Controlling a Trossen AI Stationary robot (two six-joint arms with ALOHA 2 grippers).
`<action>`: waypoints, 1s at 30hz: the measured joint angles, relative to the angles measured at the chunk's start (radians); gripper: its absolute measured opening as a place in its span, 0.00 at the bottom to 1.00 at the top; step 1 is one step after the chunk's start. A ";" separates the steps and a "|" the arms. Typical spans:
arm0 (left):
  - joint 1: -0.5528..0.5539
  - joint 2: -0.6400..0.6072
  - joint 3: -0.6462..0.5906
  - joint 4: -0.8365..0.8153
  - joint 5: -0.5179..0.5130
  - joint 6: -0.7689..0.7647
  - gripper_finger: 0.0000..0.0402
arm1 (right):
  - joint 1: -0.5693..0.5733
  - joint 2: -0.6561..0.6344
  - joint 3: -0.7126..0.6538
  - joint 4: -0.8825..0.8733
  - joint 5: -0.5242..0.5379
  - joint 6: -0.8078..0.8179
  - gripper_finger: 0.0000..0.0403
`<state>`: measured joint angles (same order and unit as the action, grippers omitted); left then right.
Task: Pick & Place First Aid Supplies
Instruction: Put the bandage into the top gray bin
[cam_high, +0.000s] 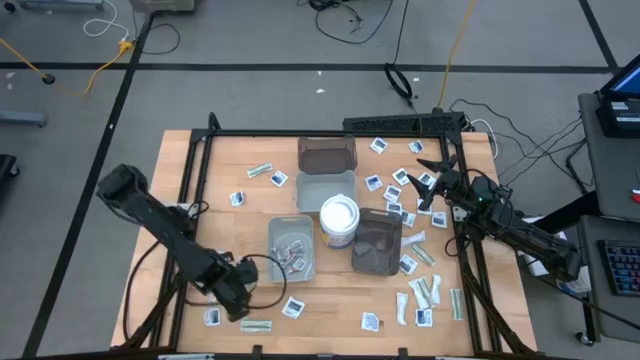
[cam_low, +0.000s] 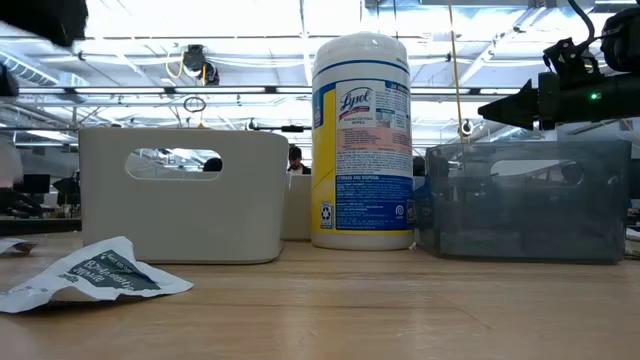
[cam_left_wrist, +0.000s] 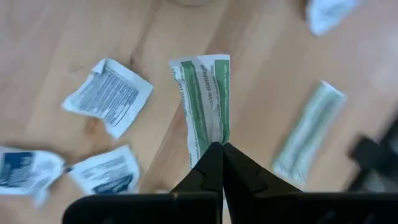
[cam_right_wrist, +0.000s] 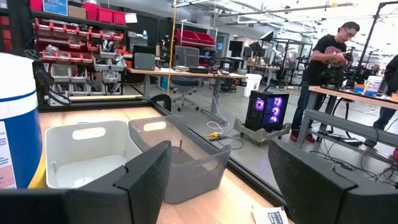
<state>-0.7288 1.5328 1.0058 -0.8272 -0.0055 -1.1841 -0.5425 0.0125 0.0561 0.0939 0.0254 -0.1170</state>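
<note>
Green-printed and narrow, the strip (cam_left_wrist: 203, 102) lies flat on the table below our left gripper (cam_left_wrist: 222, 149), whose fingers are shut and empty; its long axis runs straight away from the fingertips. We work near the front edge of the surface (cam_high: 330, 300), left of centre. The grey tray (cam_high: 292, 250) holding packets lies just beside and behind us, open room between. Our right gripper (cam_high: 432, 183) waits well apart, fingers spread wide and empty.

overhead, table-level, two wrist views; tub (cam_high: 339, 220) shared.
</note>
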 joint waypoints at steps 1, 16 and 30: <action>0.000 -0.033 0.000 -0.011 0.016 0.031 0.00 | 0.000 0.000 0.000 0.000 0.000 0.000 0.65; 0.126 -0.237 0.024 -0.360 0.109 0.399 0.00 | 0.000 0.000 0.000 0.000 0.000 0.000 0.65; 0.676 -0.237 0.056 -0.457 0.105 0.888 0.00 | 0.000 0.000 0.000 0.000 0.000 0.000 0.65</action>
<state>-0.0531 1.2961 1.0622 -1.2846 0.0995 -0.2962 -0.5424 0.0126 0.0562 0.0940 0.0251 -0.1170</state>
